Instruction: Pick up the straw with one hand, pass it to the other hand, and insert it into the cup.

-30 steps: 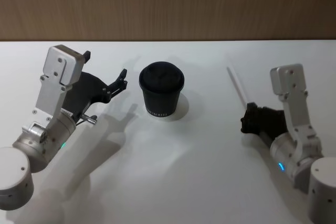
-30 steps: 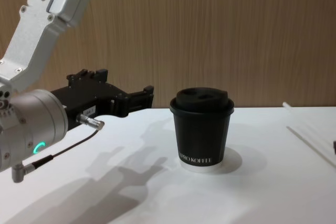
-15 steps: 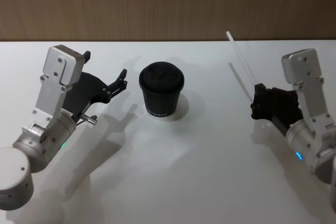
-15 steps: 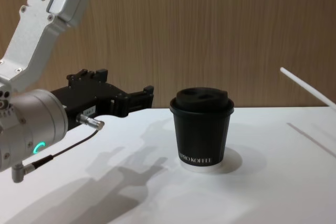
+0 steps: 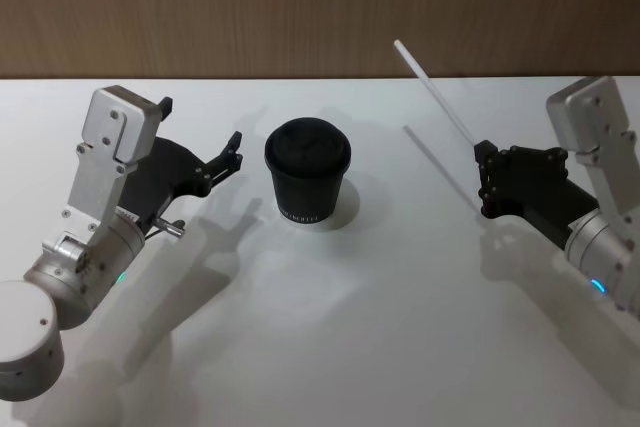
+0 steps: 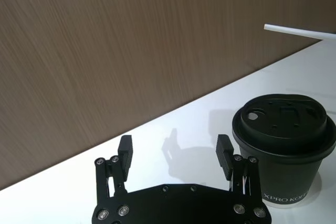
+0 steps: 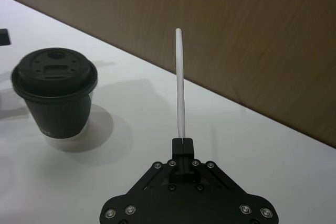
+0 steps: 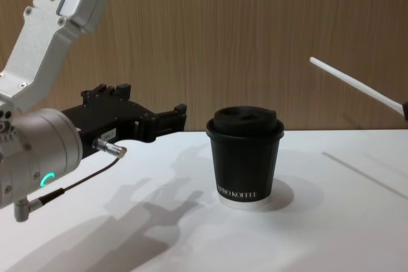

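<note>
- White straw (image 5: 435,92) is off the desk (image 5: 350,347) now. A second ago it was lower in the right hand (image 5: 480,150); now it sticks up at a slant toward the wood wall, and only its shadow is on the desk.
- Right hand has risen and pulled outward with it. The fingers are pinched tight on the straw's bottom end, clearest in the right wrist view (image 7: 182,142).
- Left hand (image 5: 200,125) hasn't budged: spread wide, holding nothing, just beside the cup (image 5: 307,172) on its left.
- Cup is in the same spot mid-desk, upright, lid on, nothing in it.
- Meaning: pick-up looks done. The pass to the left hand is next and insertion hasn't started. The two hands are well apart with the cup between them.
- Hidden: the bottom of the straw sits inside the right fingers, so how much sticks out below can't be told.
- Chest view cuts the straw (image 8: 357,83) at the right edge, with just a dark sliver of the right hand there.
- Head view crops the right arm at the frame edge.
- Lid has several recesses (image 6: 283,116); which one takes a straw is hard to make out.
</note>
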